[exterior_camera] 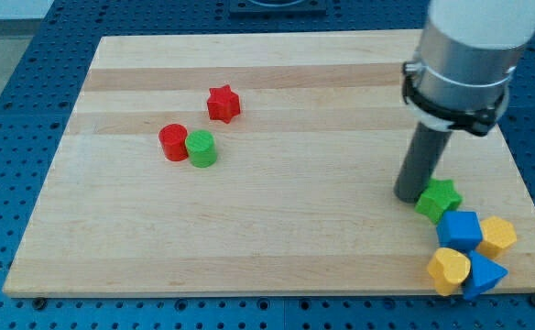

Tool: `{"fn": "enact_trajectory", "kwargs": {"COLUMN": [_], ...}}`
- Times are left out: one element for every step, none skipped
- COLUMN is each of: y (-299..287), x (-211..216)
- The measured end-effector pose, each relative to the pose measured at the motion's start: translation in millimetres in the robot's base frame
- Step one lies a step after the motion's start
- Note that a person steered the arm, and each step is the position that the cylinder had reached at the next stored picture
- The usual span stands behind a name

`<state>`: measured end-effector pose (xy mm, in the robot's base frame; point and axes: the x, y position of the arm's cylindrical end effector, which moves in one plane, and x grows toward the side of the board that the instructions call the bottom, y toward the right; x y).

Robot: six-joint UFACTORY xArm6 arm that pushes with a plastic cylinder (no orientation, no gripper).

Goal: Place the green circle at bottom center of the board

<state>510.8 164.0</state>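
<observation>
A pale wooden board lies on a blue perforated table. The arm carries no jaws, only a dark rod; my tip rests at the right of the frame, touching the green star. Below the star in the lower right corner cluster a blue cube, a yellow block, a yellow heart and another blue block. In the upper left, well apart from my tip, the green circle touches the red circle, with the red star near above.

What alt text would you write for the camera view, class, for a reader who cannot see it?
A green circle touches a red circle left of centre on a wooden board, a red star above them. My tip rests beside a green star atop a cluster of blue and yellow blocks at lower right.
</observation>
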Motion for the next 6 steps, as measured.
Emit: {"fn": "enact_trajectory", "kwargs": {"y": [29, 35, 8, -34, -119, -212], "x": [0, 0, -17, -66, -90, -100]}}
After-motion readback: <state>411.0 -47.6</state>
